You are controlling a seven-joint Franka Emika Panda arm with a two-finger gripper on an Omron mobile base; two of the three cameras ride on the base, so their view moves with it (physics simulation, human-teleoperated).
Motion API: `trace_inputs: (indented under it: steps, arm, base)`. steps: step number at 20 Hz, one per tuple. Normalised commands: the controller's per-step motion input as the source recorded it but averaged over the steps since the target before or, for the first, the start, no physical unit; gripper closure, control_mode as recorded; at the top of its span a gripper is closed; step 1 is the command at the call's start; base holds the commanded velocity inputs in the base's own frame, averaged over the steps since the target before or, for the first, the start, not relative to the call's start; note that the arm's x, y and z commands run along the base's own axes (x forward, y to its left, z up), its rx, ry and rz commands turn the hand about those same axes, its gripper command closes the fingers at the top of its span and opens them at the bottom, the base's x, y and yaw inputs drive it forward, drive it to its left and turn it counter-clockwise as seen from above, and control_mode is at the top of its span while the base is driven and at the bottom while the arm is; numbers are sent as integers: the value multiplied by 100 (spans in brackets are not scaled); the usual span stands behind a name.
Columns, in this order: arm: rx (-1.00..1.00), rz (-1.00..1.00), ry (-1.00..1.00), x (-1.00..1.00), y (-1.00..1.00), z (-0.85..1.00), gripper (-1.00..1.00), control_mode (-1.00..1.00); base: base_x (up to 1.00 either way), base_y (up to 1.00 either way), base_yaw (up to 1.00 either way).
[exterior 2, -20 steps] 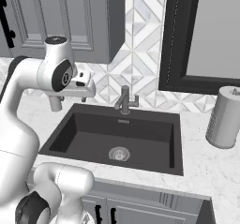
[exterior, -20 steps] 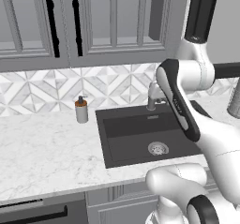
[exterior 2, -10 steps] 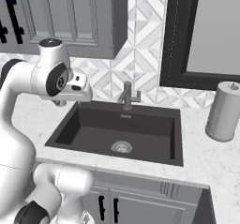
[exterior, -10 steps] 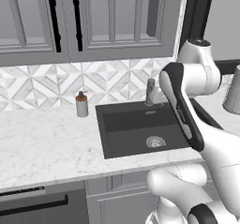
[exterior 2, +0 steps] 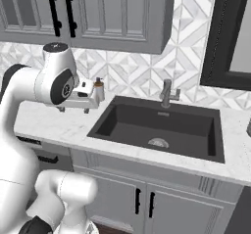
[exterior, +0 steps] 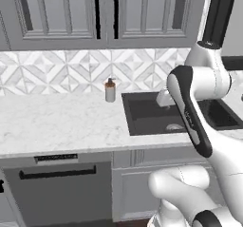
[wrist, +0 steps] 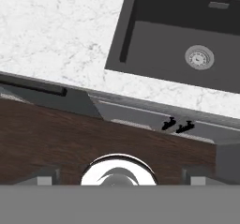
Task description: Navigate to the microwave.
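Our gripper [exterior 2: 73, 108] hangs off the folded arm, pointing down. In the hand view its two tips sit wide apart with nothing between them, so we read it as open and empty. Directly beneath it are the front edge of the counter [exterior: 57, 121] and the dark wood floor. The soap bottle [exterior: 110, 90] stands just beyond it against the backsplash. The sink [exterior 2: 157, 125] and its faucet [exterior 2: 167, 93] lie off to the gripper's right. The dishwasher [exterior: 57, 183], with its horizontal black handle, is below and to the gripper's left.

The change over the last second is the whole picture, not any single object. In the left base view the sink and bottle have slid rightward and the dishwasher front has come into frame. In the right base view the sink has drifted toward the right edge. The arm has kept the same folded pose against the base. We judge this to mean the base is driving left along the counter and carrying the cameras with it. Where the microwave stands relative to the gripper we cannot tell from here. We judge the navigation to be under way and far from finished.
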Motion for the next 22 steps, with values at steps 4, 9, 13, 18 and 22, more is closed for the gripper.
trace_inputs:
  steps: [4,9,13,18,22]
  arm:
    - [0,0,0,0,0,0,-100,100]
    - [0,0,0,0,0,0,-100,100]
    - [0,0,0,0,0,0,-100,100]
    - [0,0,0,0,0,0,-100,100]
    - [0,0,0,0,0,0,-100,100]
  base:
    - [0,96,71]
    - [0,64,88]
    - [2,38,93]
    - [0,13,99]
    - [0,5,100]
